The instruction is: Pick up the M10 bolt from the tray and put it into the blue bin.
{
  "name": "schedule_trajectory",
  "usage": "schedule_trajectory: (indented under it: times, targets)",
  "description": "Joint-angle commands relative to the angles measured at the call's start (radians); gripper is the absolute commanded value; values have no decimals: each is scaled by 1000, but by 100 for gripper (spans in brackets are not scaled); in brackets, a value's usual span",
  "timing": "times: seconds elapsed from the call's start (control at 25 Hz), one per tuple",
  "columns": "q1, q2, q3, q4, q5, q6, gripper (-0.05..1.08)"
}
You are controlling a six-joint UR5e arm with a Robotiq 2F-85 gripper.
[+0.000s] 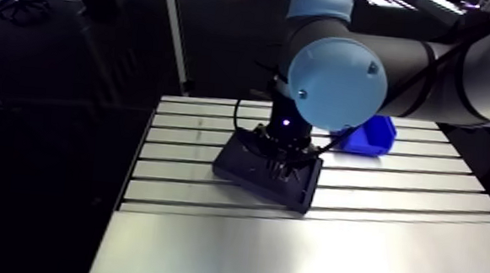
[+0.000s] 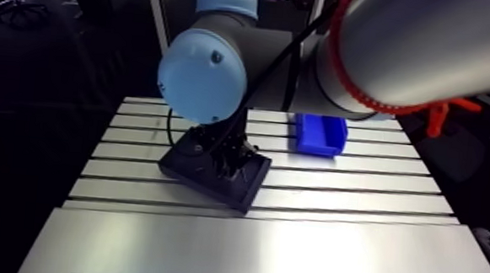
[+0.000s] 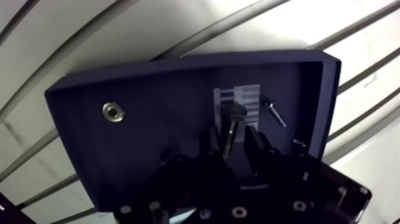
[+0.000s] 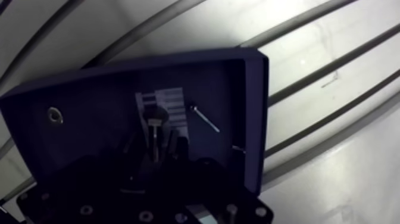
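One slotted aluminium table (image 1: pixel 391 244) lay under me, with a dark tray (image 3: pixel 149 89) resting across its grooves and the blue bin (image 2: pixel 320 135) standing apart from it, farther back. My gripper (image 3: pixel 231 143) was down inside the tray. My fingers (image 3: pixel 257 142) stood apart, one on each side of the M10 bolt (image 3: pixel 231 122), with a gap showing on both sides of its shank. The bolt lay flat on the tray floor, its head on a striped label (image 3: pixel 249 95). A thin screw (image 3: pixel 275 113) lay just beside it, and a small metal ring (image 3: pixel 112 111) sat well apart, toward the tray's other end.
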Motion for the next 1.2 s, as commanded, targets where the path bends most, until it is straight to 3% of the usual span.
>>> schedule_trajectory:
  times: [0.04,1.2]
  targets:
    - [0,1,0,-1,0,0,65]
    - [0,7,2,-10,0,0,77]
